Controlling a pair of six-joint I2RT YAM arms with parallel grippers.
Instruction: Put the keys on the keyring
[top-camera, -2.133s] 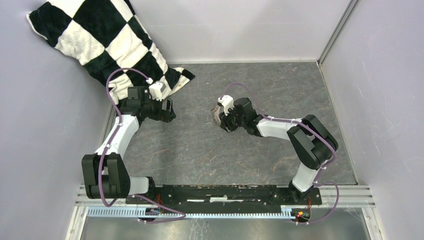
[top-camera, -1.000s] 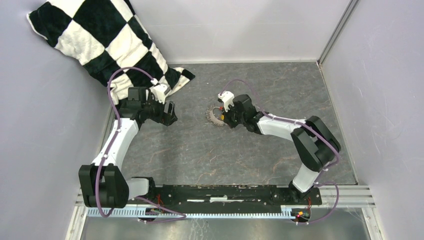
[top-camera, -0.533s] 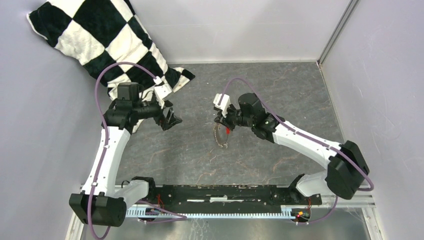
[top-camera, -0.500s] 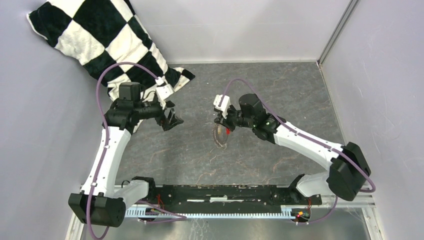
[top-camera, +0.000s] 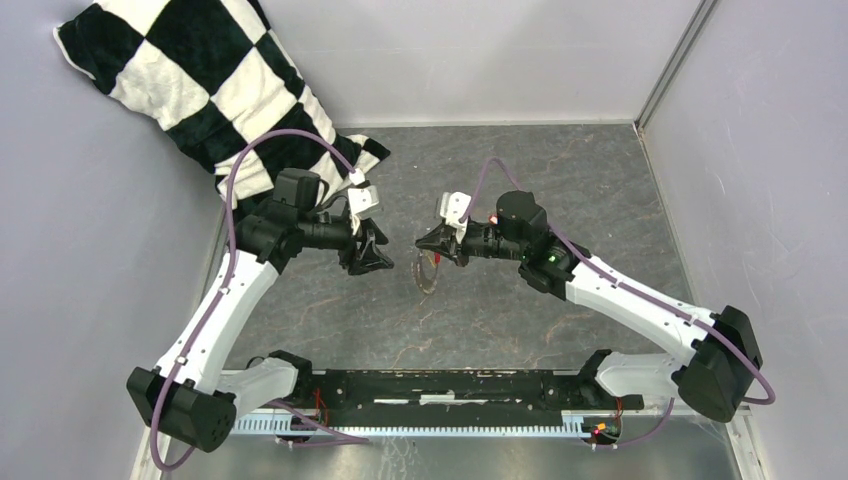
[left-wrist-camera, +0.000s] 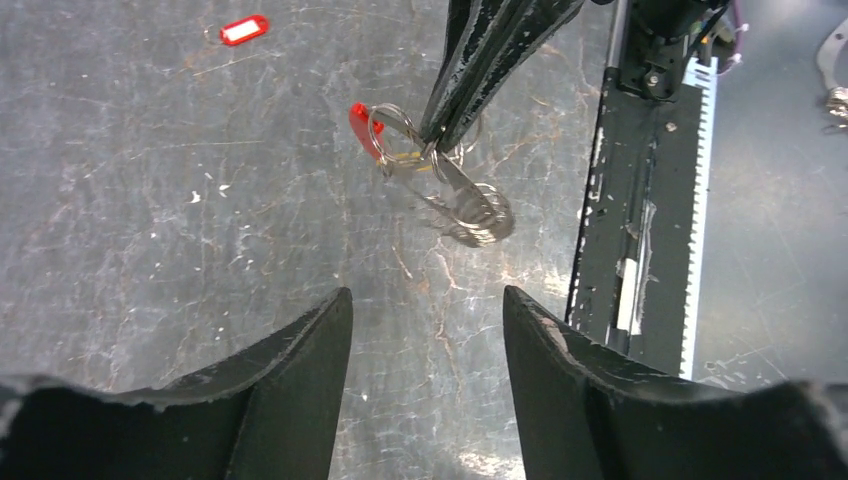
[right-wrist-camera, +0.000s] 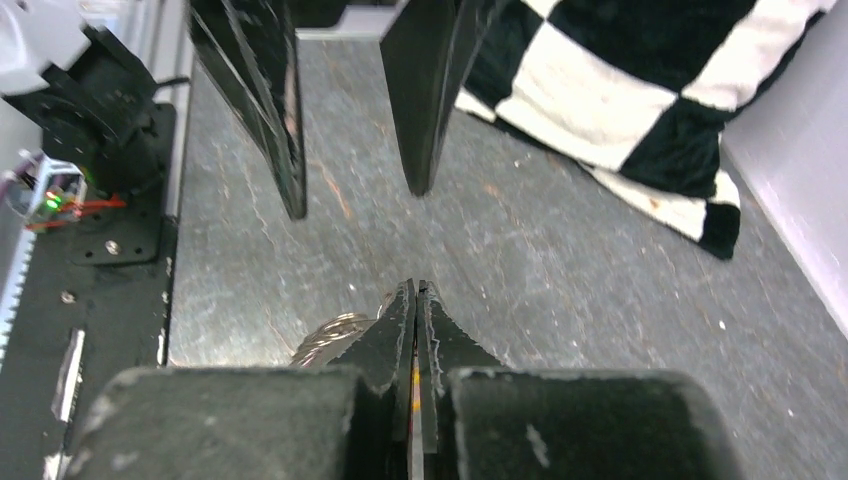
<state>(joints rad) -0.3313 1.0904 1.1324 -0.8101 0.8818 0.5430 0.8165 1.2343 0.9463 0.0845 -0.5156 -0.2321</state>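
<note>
My right gripper (top-camera: 422, 243) (right-wrist-camera: 415, 287) is shut on the keyring (top-camera: 428, 272) (left-wrist-camera: 468, 205), a bunch of grey metal coils with a red piece (left-wrist-camera: 362, 128), and holds it hanging above the table. A yellow sliver shows between the shut jaws. A grey loop of the keyring (right-wrist-camera: 330, 335) peeks out beside them. My left gripper (top-camera: 372, 252) (left-wrist-camera: 425, 295) is open and empty, pointing at the keyring from the left, a short gap away. In the right wrist view its two fingers (right-wrist-camera: 275, 110) hang in front. A red key tag with a white mark (left-wrist-camera: 244, 29) lies on the table.
A black-and-white checked cloth (top-camera: 210, 90) (right-wrist-camera: 620, 90) lies in the far left corner. The black base rail (top-camera: 440, 385) (left-wrist-camera: 640, 200) runs along the near edge. Grey walls close in the left, back and right sides.
The right gripper has lifted the keyring off the table and turned left. The left arm swung right to face it, and its jaws have narrowed somewhat.
</note>
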